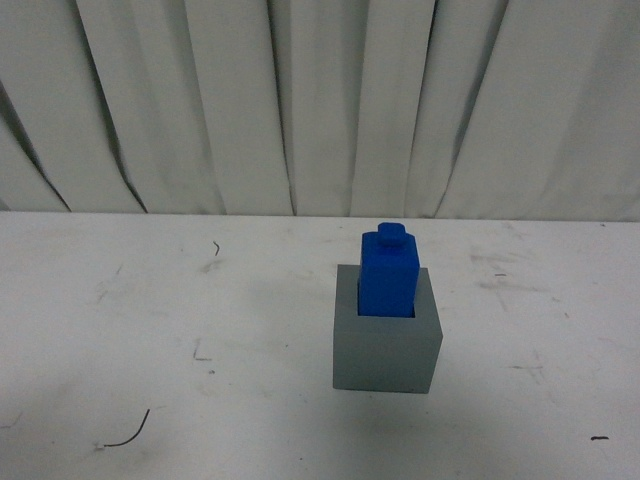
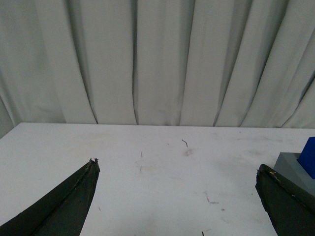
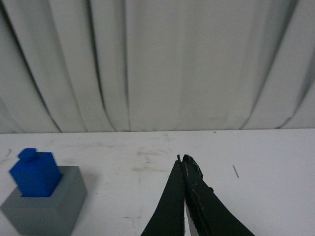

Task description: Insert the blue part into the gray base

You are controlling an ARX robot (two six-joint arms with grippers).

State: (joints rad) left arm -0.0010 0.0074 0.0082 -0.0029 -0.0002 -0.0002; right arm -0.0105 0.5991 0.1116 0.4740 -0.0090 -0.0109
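Note:
The blue part (image 1: 388,272) stands upright in the square recess of the gray base (image 1: 387,348), right of the table's middle, knob on top. Neither arm shows in the front view. In the left wrist view my left gripper (image 2: 176,166) is open over bare table; the gray base (image 2: 294,166) and an edge of the blue part (image 2: 308,157) show just beyond one fingertip (image 2: 263,173). In the right wrist view my right gripper (image 3: 182,158) is shut on nothing, and the blue part (image 3: 35,174) in the gray base (image 3: 47,206) sits well off to its side.
The white table (image 1: 150,330) is scuffed, with a thin dark wire scrap (image 1: 128,432) near the front left and small dark marks (image 1: 215,247). A pale pleated curtain (image 1: 320,100) hangs behind the table's far edge.

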